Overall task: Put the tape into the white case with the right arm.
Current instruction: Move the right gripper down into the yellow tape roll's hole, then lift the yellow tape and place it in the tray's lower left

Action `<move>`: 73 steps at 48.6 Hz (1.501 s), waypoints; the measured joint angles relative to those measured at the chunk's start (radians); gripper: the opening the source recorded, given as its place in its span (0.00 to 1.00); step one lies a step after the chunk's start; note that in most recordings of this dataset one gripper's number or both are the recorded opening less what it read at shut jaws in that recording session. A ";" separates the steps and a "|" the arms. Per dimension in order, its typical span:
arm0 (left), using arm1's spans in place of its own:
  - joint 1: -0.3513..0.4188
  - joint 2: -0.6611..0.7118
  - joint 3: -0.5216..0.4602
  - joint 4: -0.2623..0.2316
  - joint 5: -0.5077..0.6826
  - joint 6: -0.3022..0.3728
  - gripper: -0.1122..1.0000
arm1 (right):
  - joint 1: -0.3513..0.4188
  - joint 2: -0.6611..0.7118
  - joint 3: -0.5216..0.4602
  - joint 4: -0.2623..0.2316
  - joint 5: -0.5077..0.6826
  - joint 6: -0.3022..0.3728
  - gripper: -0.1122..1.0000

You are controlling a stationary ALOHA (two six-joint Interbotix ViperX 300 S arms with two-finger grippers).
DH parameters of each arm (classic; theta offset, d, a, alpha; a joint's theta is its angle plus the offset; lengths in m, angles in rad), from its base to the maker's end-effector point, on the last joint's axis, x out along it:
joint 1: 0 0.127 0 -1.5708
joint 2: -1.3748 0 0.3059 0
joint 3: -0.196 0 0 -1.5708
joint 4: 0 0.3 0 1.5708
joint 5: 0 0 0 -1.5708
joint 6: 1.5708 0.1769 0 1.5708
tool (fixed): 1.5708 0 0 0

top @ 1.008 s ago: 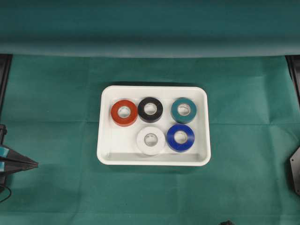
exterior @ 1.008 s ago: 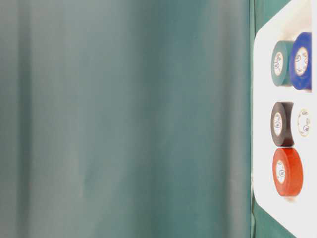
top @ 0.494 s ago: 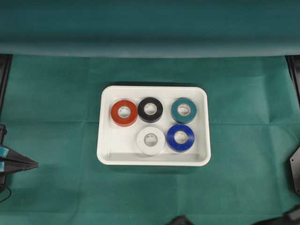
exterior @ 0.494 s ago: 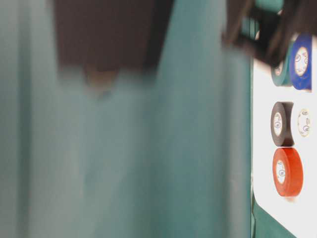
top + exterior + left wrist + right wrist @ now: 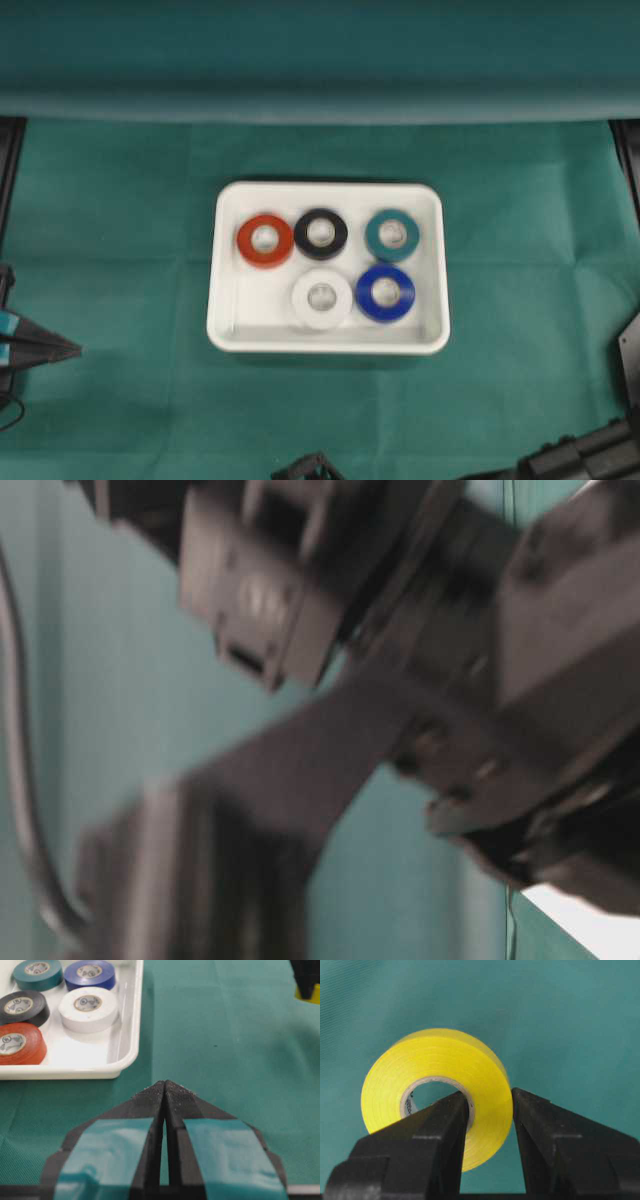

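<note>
A yellow roll of tape point(image 5: 437, 1055) is held up over the green cloth by my right gripper point(image 5: 490, 1094), which is shut on it, one finger through the core and the other on the outer face. In the left wrist view that tape point(image 5: 306, 993) shows as a yellow sliver at the top right. The white case point(image 5: 328, 341) sits mid-table holding several rolls: red point(image 5: 264, 240), black point(image 5: 321, 233), teal point(image 5: 392, 235), white point(image 5: 321, 298) and blue point(image 5: 385, 292). The right arm point(image 5: 585, 457) lies along the overhead view's bottom edge. My left gripper point(image 5: 165, 1084) is shut and empty, left of the case.
Green cloth covers the table and the raised back roll point(image 5: 320, 95). The blurred black right arm point(image 5: 420, 710) fills the table-level view; only a corner of the case point(image 5: 590, 922) shows there. Bare floor remains in the case's front-left corner point(image 5: 250, 310).
The right arm has come in along the bottom edge of the overhead view, reaching leftward, and now blocks the table-level view. The case, its rolls and the left gripper have not moved.
</note>
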State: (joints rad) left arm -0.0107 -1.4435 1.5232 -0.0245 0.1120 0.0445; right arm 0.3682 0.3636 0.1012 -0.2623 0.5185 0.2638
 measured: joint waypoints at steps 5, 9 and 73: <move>0.000 0.000 0.000 0.000 0.000 0.000 0.10 | -0.049 -0.002 -0.006 -0.002 0.002 -0.002 0.11; 0.000 0.002 0.000 0.002 0.002 0.000 0.10 | -0.095 0.000 -0.008 -0.008 0.002 -0.002 0.11; 0.000 0.002 0.000 0.000 0.000 0.000 0.10 | -0.499 -0.031 -0.008 -0.066 0.031 -0.005 0.11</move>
State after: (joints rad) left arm -0.0107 -1.4419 1.5232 -0.0245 0.1120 0.0445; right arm -0.1304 0.3329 0.0936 -0.3283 0.5492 0.2592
